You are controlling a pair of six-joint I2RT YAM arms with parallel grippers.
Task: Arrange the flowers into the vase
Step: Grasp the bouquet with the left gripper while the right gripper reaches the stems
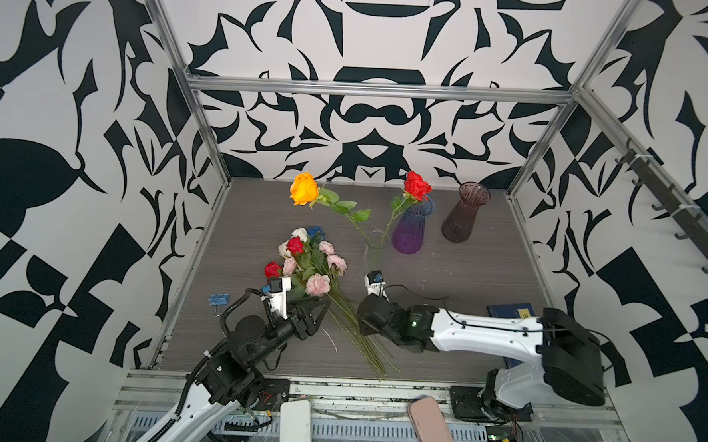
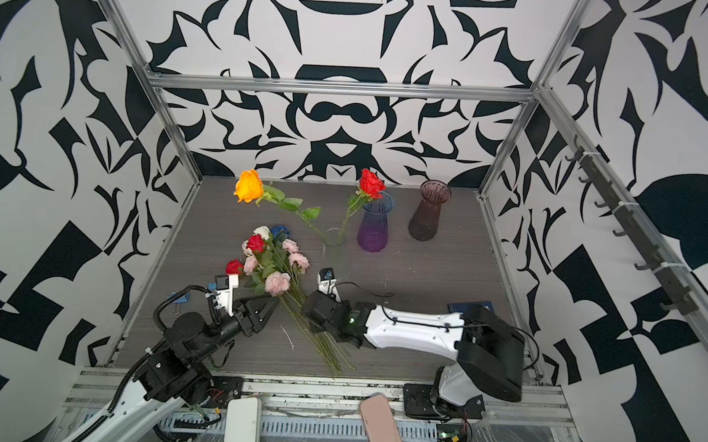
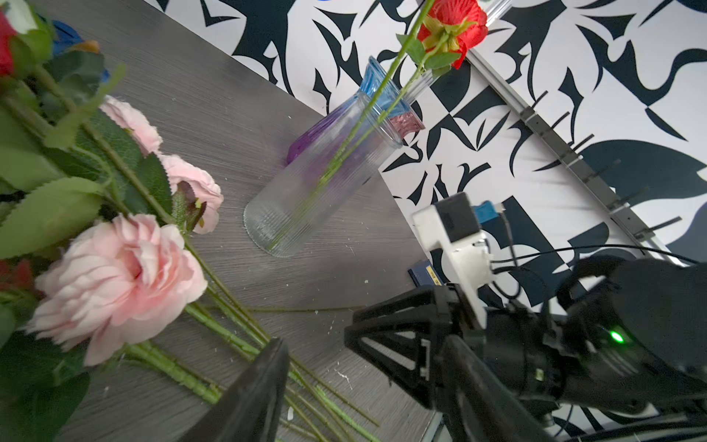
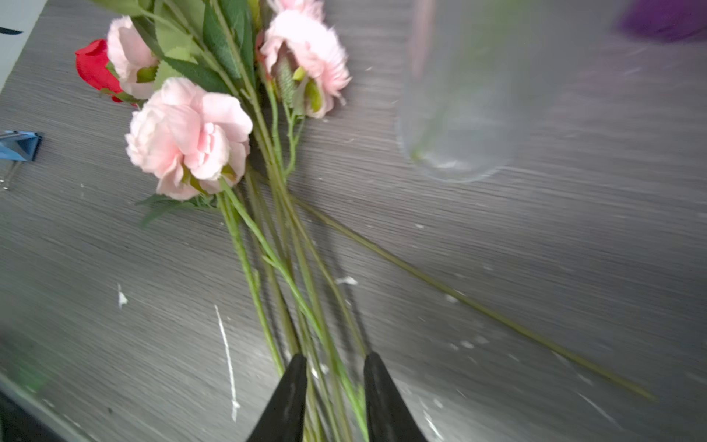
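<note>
Stems of the loose flowers (image 1: 312, 265) fan across the near table (image 1: 466, 278). The right gripper (image 4: 334, 359) straddles several of them, jaws apart, not clamped. The left gripper (image 1: 321, 314) sits just beside the pink blooms, released, holding nothing. A blue binder clip (image 1: 219, 299) lies left of the bunch. Farther back, the clear vase (image 1: 376, 248) stands upright with 2 stems: an orange rose (image 1: 304, 188) and a red rose (image 1: 417, 186). Beyond stand a purple vase (image 1: 412, 229) and a maroon vase (image 1: 465, 217).
</note>
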